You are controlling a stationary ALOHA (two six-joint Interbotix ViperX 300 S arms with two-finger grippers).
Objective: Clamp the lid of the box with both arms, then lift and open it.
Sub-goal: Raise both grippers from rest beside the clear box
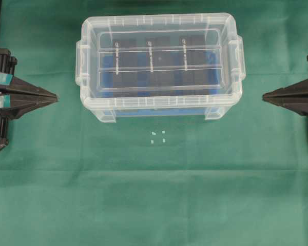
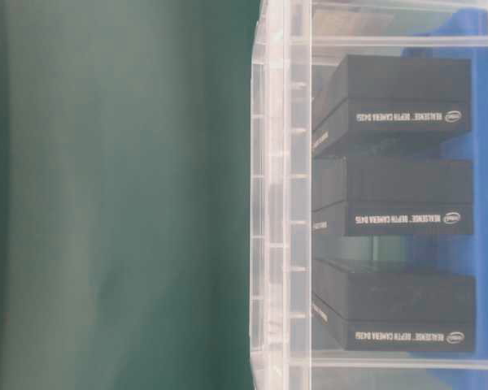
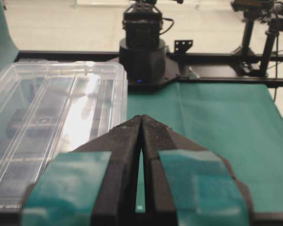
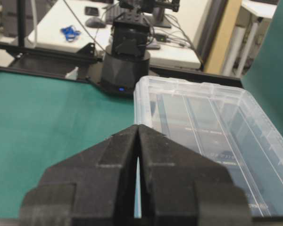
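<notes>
Right, I'm lining both closed grippers, left gripper (image 1: 55,97) and right gripper (image 1: 265,96), squarely toward the lid (image 1: 159,64), needing jaws opening first.

Even bright light, glare on the lid (image 3: 80,108), foreground fingers (image 3: 125,155) blurred.
</notes>
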